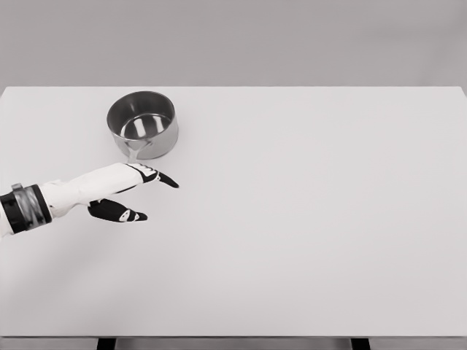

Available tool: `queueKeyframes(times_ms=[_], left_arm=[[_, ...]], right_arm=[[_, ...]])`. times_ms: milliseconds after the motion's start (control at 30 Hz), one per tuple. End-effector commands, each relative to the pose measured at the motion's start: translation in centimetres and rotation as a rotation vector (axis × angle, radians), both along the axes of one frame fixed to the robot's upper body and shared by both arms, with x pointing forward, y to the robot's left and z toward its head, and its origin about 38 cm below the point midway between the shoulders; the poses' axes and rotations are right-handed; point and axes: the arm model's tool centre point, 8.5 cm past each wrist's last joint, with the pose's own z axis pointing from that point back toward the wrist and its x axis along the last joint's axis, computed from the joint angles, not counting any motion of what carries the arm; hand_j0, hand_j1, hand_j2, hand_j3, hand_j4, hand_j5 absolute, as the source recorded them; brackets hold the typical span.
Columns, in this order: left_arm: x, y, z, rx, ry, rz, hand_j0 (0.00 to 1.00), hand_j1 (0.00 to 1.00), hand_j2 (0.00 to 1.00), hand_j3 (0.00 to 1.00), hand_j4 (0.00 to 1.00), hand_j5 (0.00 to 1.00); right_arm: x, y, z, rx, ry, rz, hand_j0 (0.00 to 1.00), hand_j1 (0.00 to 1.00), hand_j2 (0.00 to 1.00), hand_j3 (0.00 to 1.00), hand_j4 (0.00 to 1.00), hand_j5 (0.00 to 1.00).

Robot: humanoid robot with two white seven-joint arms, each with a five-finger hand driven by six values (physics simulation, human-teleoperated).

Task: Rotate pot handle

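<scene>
Fingers (164,179) of the left hand (120,191) lie stretched out and loose, holding nothing, the thumb (124,214) spread below them, with the white forearm coming in low and nearly flat over the desk (306,219) from the left edge. Just beyond the fingertips stands the steel pot (143,124), upright near the far left of the desk, its short handle (135,152) pointing toward the hand. By my reading the turn is already under way: the hand is at the handle and no grip is taken, so finishing the turn and drawing the hand back remain
</scene>
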Motion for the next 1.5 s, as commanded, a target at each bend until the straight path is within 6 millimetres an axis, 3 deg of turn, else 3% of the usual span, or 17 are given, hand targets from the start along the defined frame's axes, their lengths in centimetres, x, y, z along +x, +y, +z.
queueKeyframes(times_ms=[0, 1467], left_arm=[[0.1, 0.2, 0.1, 0.000, 0.002, 0.007, 0.79, 0.79, 0.79, 0.79, 0.79, 0.79], [0.5, 3.7, 1.0, 0.090, -0.006, 0.086, 0.79, 0.79, 0.79, 0.79, 0.79, 0.79]], right_arm=[[0.0, 0.0, 0.0, 0.000, 0.000, 0.000, 1.00, 1.00, 1.00, 1.00, 1.00, 1.00], [0.0, 0.0, 0.0, 0.000, 0.000, -0.001, 1.00, 1.00, 1.00, 1.00, 1.00, 1.00]])
